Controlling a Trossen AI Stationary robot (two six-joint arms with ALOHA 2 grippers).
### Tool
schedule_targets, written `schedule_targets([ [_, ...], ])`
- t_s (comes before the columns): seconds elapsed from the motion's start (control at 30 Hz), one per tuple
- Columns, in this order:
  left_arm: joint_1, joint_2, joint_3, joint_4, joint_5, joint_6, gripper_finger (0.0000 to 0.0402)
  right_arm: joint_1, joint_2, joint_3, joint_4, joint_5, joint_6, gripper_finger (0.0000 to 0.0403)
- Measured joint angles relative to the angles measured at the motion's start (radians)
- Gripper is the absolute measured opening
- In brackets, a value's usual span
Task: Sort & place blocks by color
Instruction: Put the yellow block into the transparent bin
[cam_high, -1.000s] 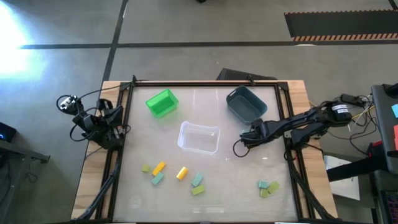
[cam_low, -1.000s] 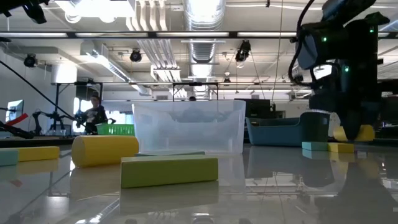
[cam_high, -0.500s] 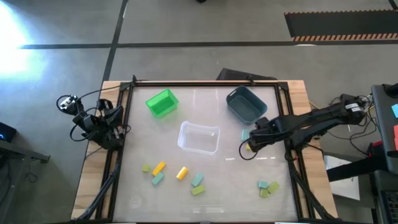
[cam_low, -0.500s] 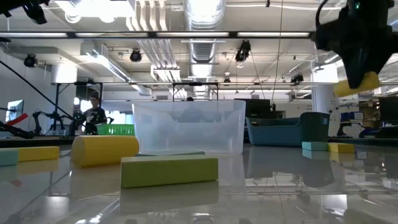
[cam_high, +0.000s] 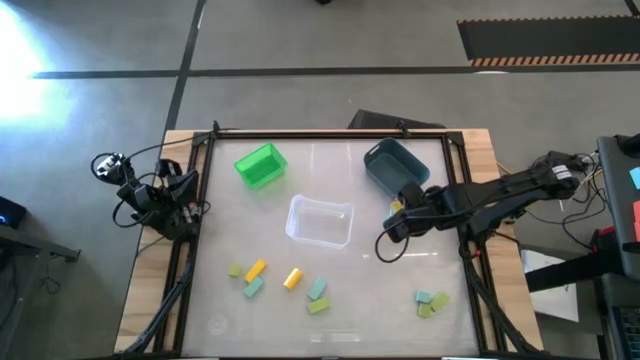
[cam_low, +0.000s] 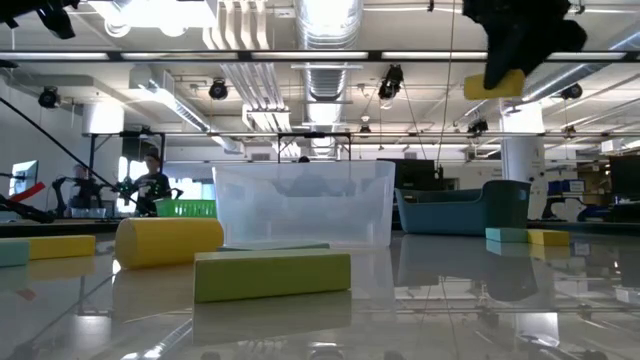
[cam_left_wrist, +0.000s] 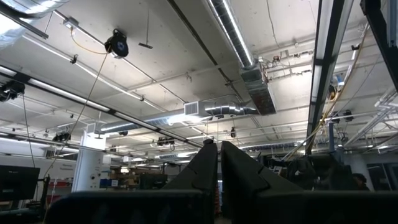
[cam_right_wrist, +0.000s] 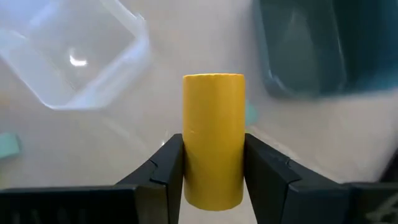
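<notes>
My right gripper is shut on a yellow block and hangs over the table between the clear bin and the dark blue-grey bin. In the low view the block is high above the table. Other yellow, light green and pale teal blocks lie flat near the front edge, with a small cluster at front right. A bright green bin stands at far left. My left gripper is shut, parked at the table's left edge and pointing up at the ceiling. My right gripper pinches the yellow block between its two fingers, one on each long side. The fingers come from above, pointing down, across the block. The block is lifted clear, its ends sticking out on either side of the fingers.
A teal block and a yellow one lie on the table below the right arm. The table has a raised dark frame. People stand in the room far behind the table.
My right gripper, shut on the yellow block, has risen from just above the table to well above it and has shifted toward the clear bin. The block has gone up with it and is lifted clear.
</notes>
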Motion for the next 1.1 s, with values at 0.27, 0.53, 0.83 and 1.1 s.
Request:
schedule_targets([
  [0.27,0.0,0.0,0.0,0.0,0.0,0.0,0.0006,-0.04,0.136,0.143,0.115,0.056,-0.198,0.012],
  [0.53,0.0,0.0,0.0,0.0,0.0,0.0,0.0006,-0.128,0.318,0.313,0.156,0.029,-0.442,0.012],
  [0.83,0.0,0.0,0.0,0.0,0.001,0.0,0.0006,-0.228,0.494,0.456,0.216,-0.159,-0.691,0.012],
  [1.1,0.0,0.0,0.002,0.0,0.003,0.001,0.0006,-0.3,0.638,0.571,0.22,-0.281,-0.896,0.012],
])
